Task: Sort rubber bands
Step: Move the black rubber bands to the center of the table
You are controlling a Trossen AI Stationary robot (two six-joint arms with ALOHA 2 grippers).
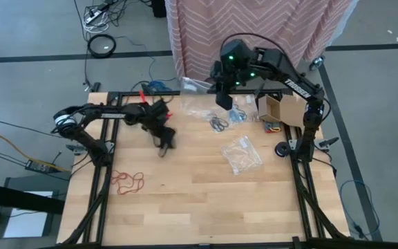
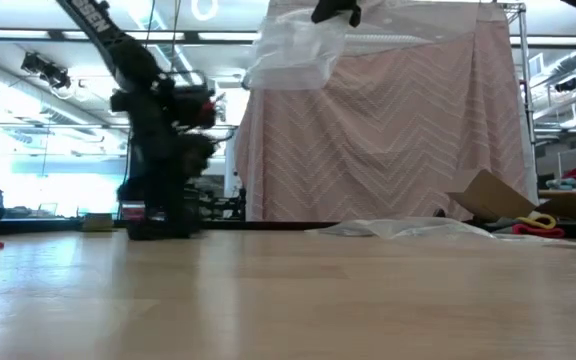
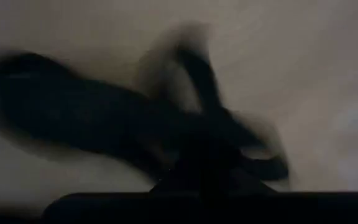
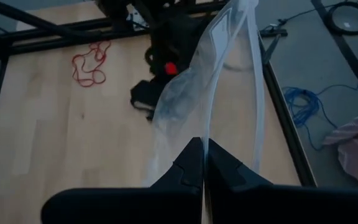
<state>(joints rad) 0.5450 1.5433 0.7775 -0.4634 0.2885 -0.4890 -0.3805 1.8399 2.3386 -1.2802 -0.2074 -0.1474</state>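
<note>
My right gripper (image 4: 202, 163) is pinched fully closed on a clear crinkly plastic bag (image 4: 219, 74), held high above the far side of the pale wooden table (image 1: 206, 200); my left gripper (image 1: 165, 140) is closed and pressed low to the boards on dark loops, seemingly black rubber bands (image 3: 185, 134), though blur prevents certainty. Sorting appears early: thin red rubber bands (image 1: 127, 181) lie alone near the left edge; dark and blue clusters (image 1: 226, 120) remain mixed beneath my right arm beside another clear bag (image 1: 241, 154).
</note>
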